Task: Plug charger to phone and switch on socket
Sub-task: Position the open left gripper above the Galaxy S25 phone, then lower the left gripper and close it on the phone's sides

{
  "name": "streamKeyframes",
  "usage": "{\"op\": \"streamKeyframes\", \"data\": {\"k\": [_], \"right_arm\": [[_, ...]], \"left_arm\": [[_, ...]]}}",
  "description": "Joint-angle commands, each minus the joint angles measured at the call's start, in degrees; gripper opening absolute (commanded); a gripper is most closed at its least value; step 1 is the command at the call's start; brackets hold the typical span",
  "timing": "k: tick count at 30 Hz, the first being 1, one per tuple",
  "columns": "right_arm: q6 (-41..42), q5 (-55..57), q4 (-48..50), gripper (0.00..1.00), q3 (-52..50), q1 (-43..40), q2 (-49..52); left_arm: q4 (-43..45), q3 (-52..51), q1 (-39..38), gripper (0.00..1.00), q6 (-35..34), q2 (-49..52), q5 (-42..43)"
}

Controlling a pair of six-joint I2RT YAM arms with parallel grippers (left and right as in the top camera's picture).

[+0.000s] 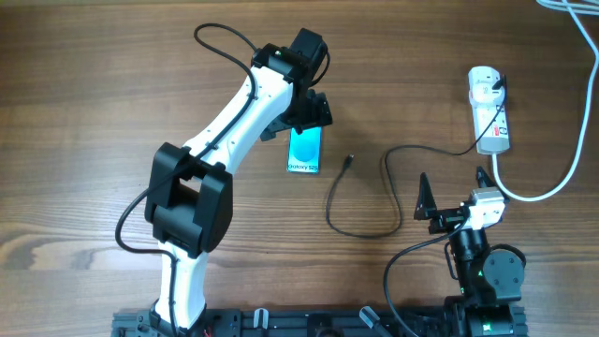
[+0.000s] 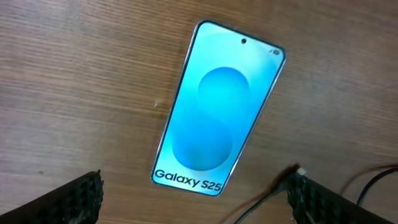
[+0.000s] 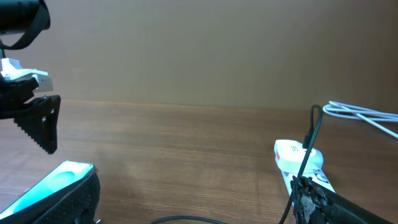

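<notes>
The phone lies flat on the wooden table, cyan screen up, with the "Galaxy S25" strip at its near end. It lies in the middle of the left wrist view. My left gripper hovers over the phone's far end, open and empty. The charger is a thin black looping cable. Its connector tip lies loose to the right of the phone, and its plug sits in the white socket. My right gripper is open and empty near the cable loop. The right wrist view shows the socket.
The socket's thick white cord curves along the table's right side and off the top right corner. The phone's edge and my left gripper show at the left of the right wrist view. The charger cable rises by my right finger.
</notes>
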Motion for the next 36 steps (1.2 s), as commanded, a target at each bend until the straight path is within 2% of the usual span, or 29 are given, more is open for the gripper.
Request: {"op": "streamKeyframes", "data": {"k": [1,7,14,36], "right_arm": [[0.8,-0.1,0.1,1.00,0.0,-0.2,-0.3],[0.8,-0.1,0.1,1.00,0.0,-0.2,-0.3],[0.8,-0.1,0.1,1.00,0.0,-0.2,-0.3],[0.8,-0.1,0.1,1.00,0.0,-0.2,-0.3]], "left_arm": [[0.7,0.6,0.1,1.00,-1.2,0.2,-1.2],[1.3,0.4,0.2,1.00,-1.2,1.0,-3.8],[1.3,0.4,0.2,1.00,-1.2,4.0,-3.8],[5.5,0.2,-0.5,1.00,-1.1,4.2,-2.9]]}}
